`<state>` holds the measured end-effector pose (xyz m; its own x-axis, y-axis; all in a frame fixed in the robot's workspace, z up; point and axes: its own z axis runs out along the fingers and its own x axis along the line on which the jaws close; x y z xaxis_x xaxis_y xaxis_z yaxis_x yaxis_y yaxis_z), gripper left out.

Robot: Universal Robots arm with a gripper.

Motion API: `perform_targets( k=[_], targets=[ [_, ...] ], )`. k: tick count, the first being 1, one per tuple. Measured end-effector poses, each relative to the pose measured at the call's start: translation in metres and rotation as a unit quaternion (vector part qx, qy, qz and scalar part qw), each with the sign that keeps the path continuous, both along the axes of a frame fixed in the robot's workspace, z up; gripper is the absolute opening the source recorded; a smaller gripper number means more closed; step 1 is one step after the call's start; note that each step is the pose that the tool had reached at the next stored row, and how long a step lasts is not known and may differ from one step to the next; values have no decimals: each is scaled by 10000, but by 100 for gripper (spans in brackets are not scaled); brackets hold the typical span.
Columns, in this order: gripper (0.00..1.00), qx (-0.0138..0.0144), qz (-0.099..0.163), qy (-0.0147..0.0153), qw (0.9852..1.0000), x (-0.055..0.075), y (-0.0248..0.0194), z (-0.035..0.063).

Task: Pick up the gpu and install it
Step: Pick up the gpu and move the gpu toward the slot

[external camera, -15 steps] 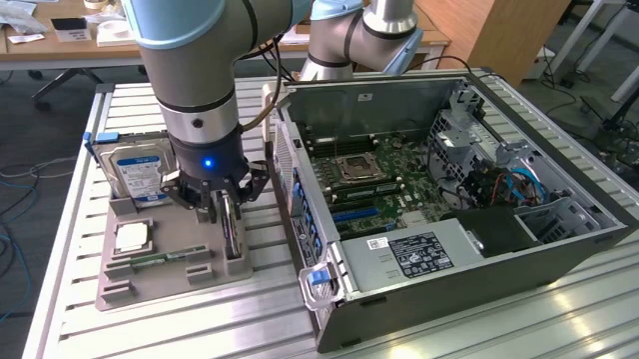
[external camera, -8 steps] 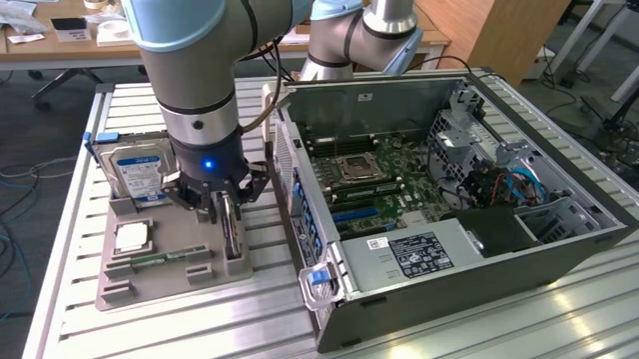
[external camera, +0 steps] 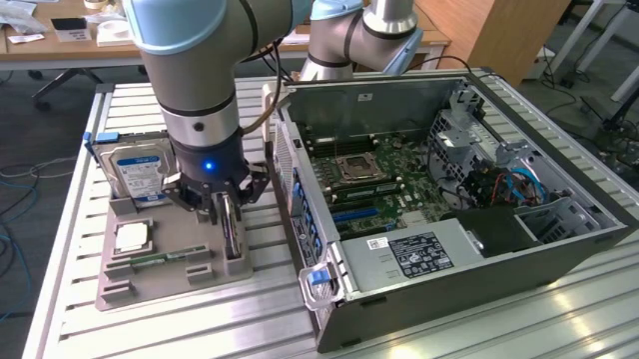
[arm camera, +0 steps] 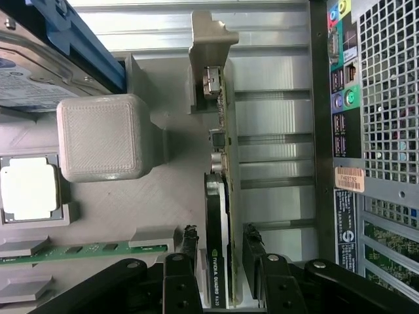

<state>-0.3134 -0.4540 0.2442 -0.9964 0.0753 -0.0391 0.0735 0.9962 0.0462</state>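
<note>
1. Pincer [external camera: 226, 212] [arm camera: 219, 252]: pointing straight down over the tray, jaws partly open. One finger [arm camera: 186, 252] sits each side of the gpu. It is not pinching the card, and the wrist view shows a slim gap at the pads.
2. gpu [external camera: 233, 243] [arm camera: 217, 209]: thin card w/ a black cooler face, standing on its long edge in a slot of the grey tray, between the fingers. Its silvery end bracket [arm camera: 211, 39] is at the end away from the pincer. The card is not in the computer.
3. Grey tray [external camera: 170, 288] [arm camera: 177, 176]: lies flat on the table. The gpu slot runs along the tray's edge nearest the pc case.
4. Grey block [arm camera: 105, 137]: part of the tray, near the gpu but apart from it.
5. Other parts in the tray: a hard drive [external camera: 140, 176] [arm camera: 39, 72] w/ a blue-white label, standing upright. A square cpu [external camera: 132, 237] [arm camera: 26, 190] lies flat. A narrow green memory stick [external camera: 160, 259] [arm camera: 85, 250] sits in its slot.
6. Arm [external camera: 200, 90]: thick grey and pale-blue tube coming down to the pincer, w/ a blue light lit at the wrist.
7. Pc case [external camera: 450, 277] [arm camera: 386, 85]: just beside the tray, on the exterior view's right. It lies on its side w/ the panel off, and the motherboard [external camera: 370, 179] faces up.
8. Table [external camera: 200, 329] [arm camera: 275, 118]: slatted aluminium top, under the tray and case.
</note>
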Motion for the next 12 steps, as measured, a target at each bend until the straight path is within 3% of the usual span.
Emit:
perform_targets(
  k=[12],
  targets=[
    [42,0,0,0,10000,1,82,-59]
  ],
)
